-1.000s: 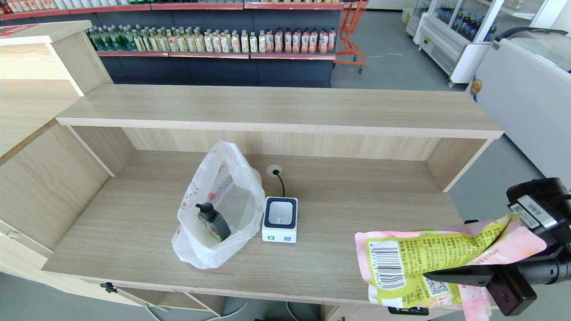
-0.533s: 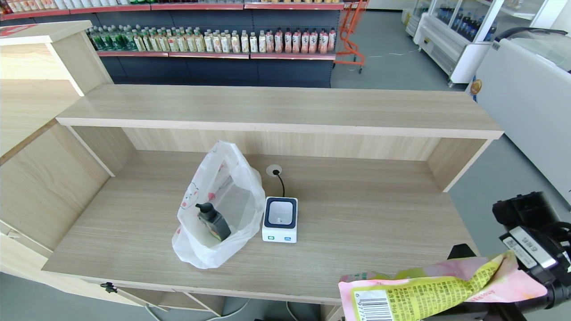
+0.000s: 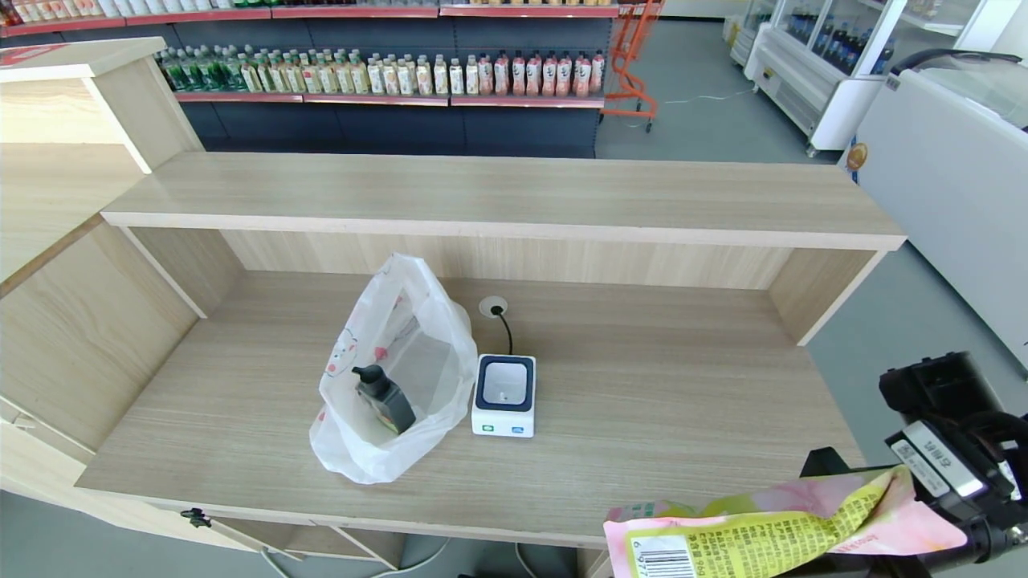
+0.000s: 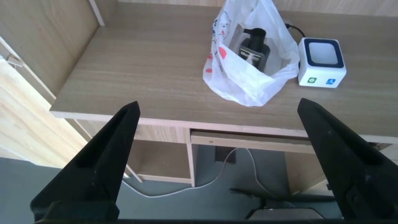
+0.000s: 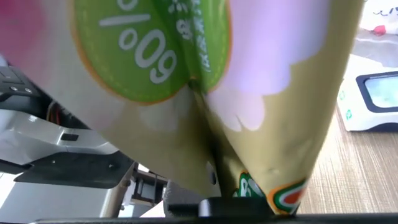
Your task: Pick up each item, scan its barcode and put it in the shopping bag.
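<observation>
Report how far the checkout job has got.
Done: the pump bottle sits in the shopping bag. In hand: the right gripper holds a snack pouch off the near edge of the counter, away from the scanner. Left: scan it, then bag it.

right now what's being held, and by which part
The right gripper holds the snack packet by the half away from its barcode; the left gripper is empty.
</observation>
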`<state>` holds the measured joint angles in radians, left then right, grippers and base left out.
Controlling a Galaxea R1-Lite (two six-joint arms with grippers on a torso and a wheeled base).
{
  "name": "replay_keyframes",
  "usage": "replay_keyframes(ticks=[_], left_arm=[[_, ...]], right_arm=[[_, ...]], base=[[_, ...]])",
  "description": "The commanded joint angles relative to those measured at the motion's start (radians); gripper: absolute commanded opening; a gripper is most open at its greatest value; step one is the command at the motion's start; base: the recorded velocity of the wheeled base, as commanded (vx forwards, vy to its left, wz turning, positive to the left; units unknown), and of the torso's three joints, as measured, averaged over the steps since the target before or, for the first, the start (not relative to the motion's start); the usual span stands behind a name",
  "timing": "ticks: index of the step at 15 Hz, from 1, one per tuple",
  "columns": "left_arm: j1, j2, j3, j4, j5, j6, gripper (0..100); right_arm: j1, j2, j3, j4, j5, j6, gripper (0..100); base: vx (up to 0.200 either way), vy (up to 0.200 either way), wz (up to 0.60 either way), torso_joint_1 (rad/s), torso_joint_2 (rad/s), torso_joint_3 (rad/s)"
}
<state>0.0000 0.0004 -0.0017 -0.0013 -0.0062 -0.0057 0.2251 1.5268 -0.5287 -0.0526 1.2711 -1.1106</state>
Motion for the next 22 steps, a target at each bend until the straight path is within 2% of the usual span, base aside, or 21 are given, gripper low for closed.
replay_keyframes(ticks=[1, 10, 13, 15, 16, 17, 18, 20, 22], left_arm=[[0.0, 0.0, 0.0, 0.0, 0.0, 0.0, 100], [0.0, 0.0, 0.0, 0.0, 0.0, 0.0, 100], [0.0, 0.0, 0.0, 0.0, 0.0, 0.0, 100], [0.0, 0.0, 0.0, 0.0, 0.0, 0.0, 100], [0.0, 0.0, 0.0, 0.0, 0.0, 0.0, 100], [0.0, 0.0, 0.0, 0.0, 0.0, 0.0, 100], [0.0, 0.0, 0.0, 0.0, 0.0, 0.0, 100], [0.0, 0.0, 0.0, 0.0, 0.0, 0.0, 100], [0.0, 0.0, 0.0, 0.0, 0.0, 0.0, 100]], right_arm=[[0.0, 0.007, -0.004, 0.0, 0.001, 0.0, 0], [-0.004, 0.012, -0.017, -0.001, -0.001, 0.006, 0], [-0.007, 0.003, -0.06, 0.002, -0.001, 0.038, 0], [-0.059, -0.037, -0.148, 0.007, -0.036, 0.268, 0], [-0.096, -0.094, -0.197, 0.005, -0.167, 0.621, 0], [-0.095, -0.12, -0.231, 0.002, -0.294, 0.933, 0], [-0.084, -0.132, -0.261, 0.0, -0.424, 1.192, 0], [0.011, -0.134, -0.326, 0.016, -0.688, 1.684, 0], [0.03, -0.146, -0.382, 0.143, -0.733, 1.873, 0]], base=[[0.0, 0.0, 0.0, 0.0, 0.0, 0.0], [0.0, 0.0, 0.0, 0.0, 0.0, 0.0], [0.0, 0.0, 0.0, 0.0, 0.0, 0.0], [0.0, 0.0, 0.0, 0.0, 0.0, 0.0], [0.0, 0.0, 0.0, 0.0, 0.0, 0.0], [0.0, 0.0, 0.0, 0.0, 0.0, 0.0], [0.0, 0.0, 0.0, 0.0, 0.0, 0.0], [0.0, 0.0, 0.0, 0.0, 0.0, 0.0], [0.0, 0.0, 0.0, 0.0, 0.0, 0.0]])
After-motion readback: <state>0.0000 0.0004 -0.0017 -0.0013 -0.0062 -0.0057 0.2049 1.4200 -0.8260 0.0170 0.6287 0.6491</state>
